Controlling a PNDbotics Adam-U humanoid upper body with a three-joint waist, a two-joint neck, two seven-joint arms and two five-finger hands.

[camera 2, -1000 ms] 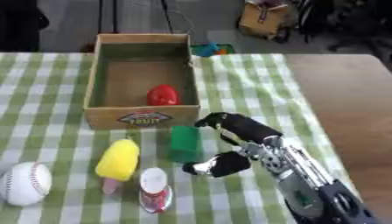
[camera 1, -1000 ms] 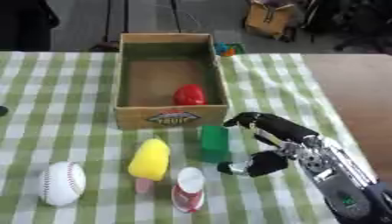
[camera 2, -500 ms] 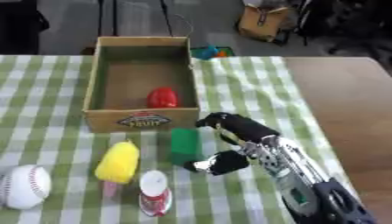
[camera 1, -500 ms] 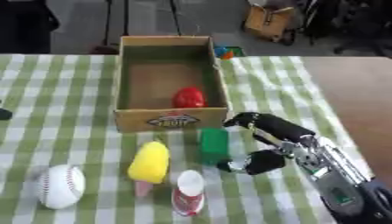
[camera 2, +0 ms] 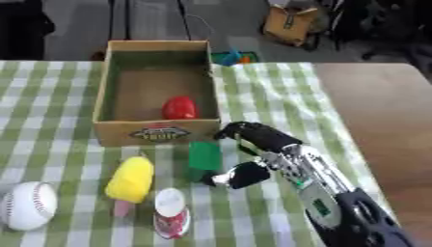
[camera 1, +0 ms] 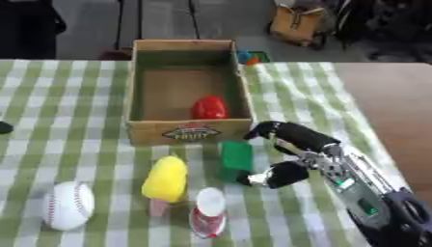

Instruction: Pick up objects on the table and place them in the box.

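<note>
A cardboard box (camera 1: 188, 130) stands at the table's middle back with a red object (camera 1: 209, 107) lying inside near its front wall. In front of it stands a green block (camera 1: 236, 159). My right hand (camera 1: 291, 153) is spread round the block's right side, fingers arched above its top and thumb low near its base, apart from it. To the left lie a yellow ice-pop shape (camera 1: 165, 180), a white baseball (camera 1: 67, 204) and a small red-and-white bottle (camera 1: 208, 213). My left hand shows only its tip, at the left edge of the left eye view.
The table wears a green-and-white checked cloth (camera 1: 67, 96); bare brown tabletop (camera 1: 388, 101) lies at the right. A small blue and orange thing (camera 2: 230, 57) sits behind the box. A dark shape (camera 1: 5, 127) shows at the left edge.
My right hand has crept a little left and down toward the green block, thumb nearing its base. The objects have not moved.
</note>
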